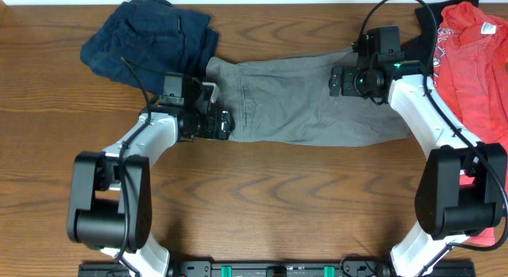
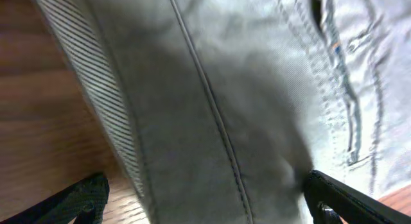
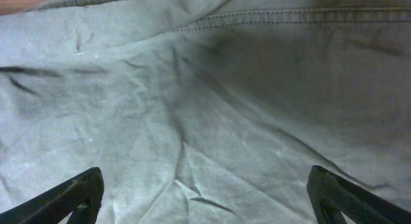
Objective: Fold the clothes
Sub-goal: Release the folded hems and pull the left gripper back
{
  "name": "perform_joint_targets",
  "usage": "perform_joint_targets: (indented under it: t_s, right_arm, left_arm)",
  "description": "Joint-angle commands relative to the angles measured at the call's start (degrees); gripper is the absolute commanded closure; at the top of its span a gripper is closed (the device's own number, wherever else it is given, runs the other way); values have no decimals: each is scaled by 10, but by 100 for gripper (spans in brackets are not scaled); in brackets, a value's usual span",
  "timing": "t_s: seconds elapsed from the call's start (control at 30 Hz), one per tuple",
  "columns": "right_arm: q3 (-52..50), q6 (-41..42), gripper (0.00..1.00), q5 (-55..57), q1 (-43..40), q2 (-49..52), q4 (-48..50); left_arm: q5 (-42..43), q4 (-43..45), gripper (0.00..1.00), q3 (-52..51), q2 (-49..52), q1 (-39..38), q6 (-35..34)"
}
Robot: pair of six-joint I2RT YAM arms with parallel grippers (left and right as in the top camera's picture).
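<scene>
Grey shorts [image 1: 317,102] laid flat on a wood-grain table [image 1: 278,190].
Left gripper [image 1: 225,125] over their waistband end, right gripper [image 1: 343,80] over the opposite end; both spread wide above the cloth.

Overhead bright, sharp — wrist views blurred, shadowed.

Left gripper [image 1: 228,125] low, jaws wide apart; right gripper [image 1: 340,80] higher, jaws also wide apart.
</scene>
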Motion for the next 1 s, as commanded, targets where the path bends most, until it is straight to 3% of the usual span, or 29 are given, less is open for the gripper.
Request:
perform_joint_targets:
  t_s: [0.0, 0.1, 0.17, 0.2, 0.37, 0.63, 0.97]
  right_arm:
    - [5, -10, 6, 5, 9, -3, -2]
    - [5, -8, 14, 5, 13, -3, -1]
    - [5, -8, 25, 5, 17, -3, -2]
    - [5, -8, 28, 5, 20, -3, -2]
    - [5, 12, 45, 5, 24, -3, -2]
    - [5, 46, 84, -18, 19, -3, -24]
    - [-11, 54, 96, -22, 19, 8, -63]
  left_arm:
    - [21, -4, 1, 7, 21, 1, 14]
    - [25, -6, 7, 7, 24, 1, 12]
    - [43, -8, 20, 7, 24, 1, 12]
    - [53, -10, 36, 7, 24, 1, 12]
    - [81, -30, 94, 7, 21, 2, -2]
    - [69, -154, 94, 10, -78, 35, -25]
    - [-2, -383, 94, 85, -201, 51, 44]
